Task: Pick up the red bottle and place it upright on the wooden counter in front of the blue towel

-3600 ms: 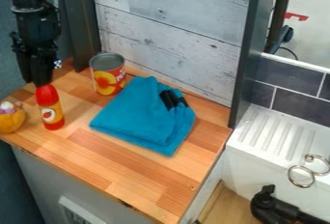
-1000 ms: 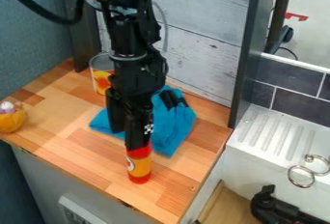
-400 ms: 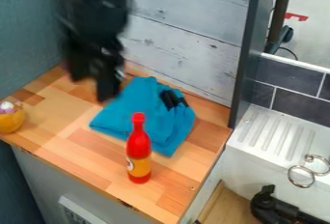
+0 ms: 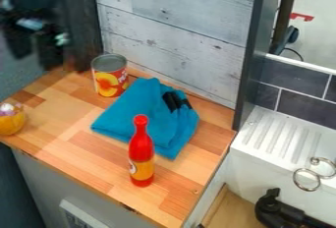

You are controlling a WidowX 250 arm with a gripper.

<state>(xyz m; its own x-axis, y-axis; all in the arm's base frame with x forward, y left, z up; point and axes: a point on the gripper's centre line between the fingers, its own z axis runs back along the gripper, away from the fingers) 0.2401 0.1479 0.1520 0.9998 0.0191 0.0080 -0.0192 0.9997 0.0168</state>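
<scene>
- In the camera view, the black gripper (image 4: 34, 61) is seen blurred at the upper left, toward 11 o'clock from the red bottle (image 4: 141, 146); nothing is held by it, and the jaws are opened, with a gap between them.
- The red bottle is stood upright on the wooden counter (image 4: 72, 143), near its front edge, well apart from the gripper; a yellow and orange label is worn low on it.
- At 12 o'clock from the bottle, a folded blue cloth (image 4: 141, 109) is laid, marked with black near its right side.
- At between 11 and 12 o'clock, a can (image 4: 109, 77) is placed upright, just beside the cloth.
- At 10 o'clock, a yellow object (image 4: 12, 123) is cut by the left border.
- At 3 o'clock, a white ribbed surface (image 4: 279, 138) is seen.
</scene>
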